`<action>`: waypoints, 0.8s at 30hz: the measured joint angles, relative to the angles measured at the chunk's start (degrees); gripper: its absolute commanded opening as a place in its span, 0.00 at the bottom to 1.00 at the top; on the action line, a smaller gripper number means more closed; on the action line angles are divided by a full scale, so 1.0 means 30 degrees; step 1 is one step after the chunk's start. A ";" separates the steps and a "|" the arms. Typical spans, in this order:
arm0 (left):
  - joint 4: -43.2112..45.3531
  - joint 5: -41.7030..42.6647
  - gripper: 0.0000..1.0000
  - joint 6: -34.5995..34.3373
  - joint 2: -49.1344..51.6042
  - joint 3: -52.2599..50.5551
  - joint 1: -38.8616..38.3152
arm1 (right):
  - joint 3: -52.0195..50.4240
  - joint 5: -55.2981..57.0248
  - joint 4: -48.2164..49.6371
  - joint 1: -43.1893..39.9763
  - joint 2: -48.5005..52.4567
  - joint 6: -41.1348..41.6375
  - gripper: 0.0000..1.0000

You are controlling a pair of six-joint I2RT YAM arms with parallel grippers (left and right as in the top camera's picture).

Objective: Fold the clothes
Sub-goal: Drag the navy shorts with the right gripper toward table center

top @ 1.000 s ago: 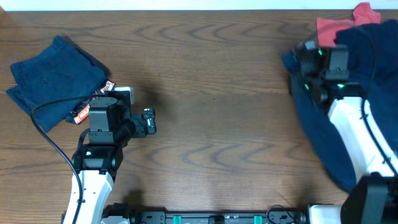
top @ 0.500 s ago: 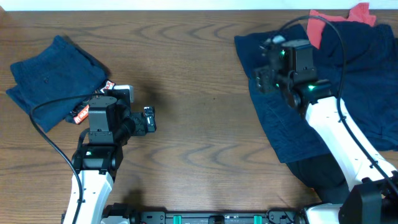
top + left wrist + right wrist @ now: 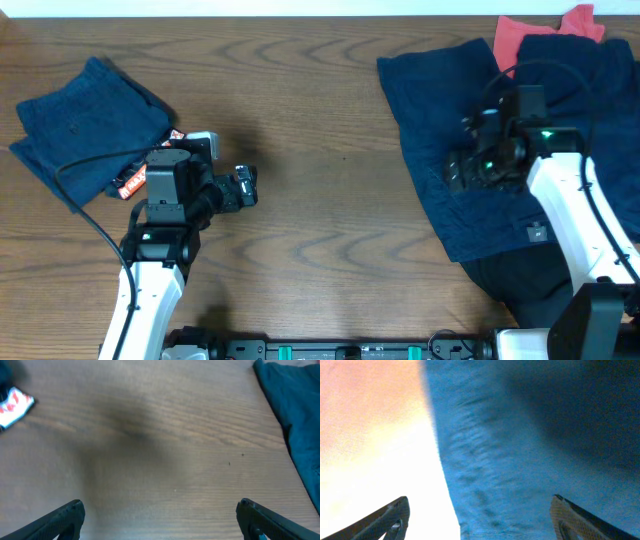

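Soft dark navy-blue cloth shorts (image 3: 440, 110) lay spread flat on the right side of the brown wooden table (image 3: 340, 130), with a darker cloth (image 3: 515, 275) showing at their near edge. The right gripper (image 3: 457, 172) hovered over this spread pair, close to its left edge. In the right wrist view its two black fingers (image 3: 387, 520) stood far apart with nothing between them. The same blue cloth filled most of the view below, beside a washed-out bright patch at the left that could not be made out. A second pair of navy shorts (image 3: 85, 120) lay folded at the far left of the table, with an orange, white and black tag (image 3: 128, 183) poking out at its near edge. The left gripper (image 3: 245, 188) hung over bare wood just right of that folded pair, pointing toward the table's centre, its fingers (image 3: 62, 517) likewise spread wide and empty. A red cloth (image 3: 540, 35) showed at the far right corner, partly under navy fabric.
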 measured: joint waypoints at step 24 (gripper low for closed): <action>-0.1151 0.0073 0.98 -0.1377 0.0707 0.0000 0.0000 | -0.8757 0.4794 1.0593 0.4911 0.0051 0.1311 0.47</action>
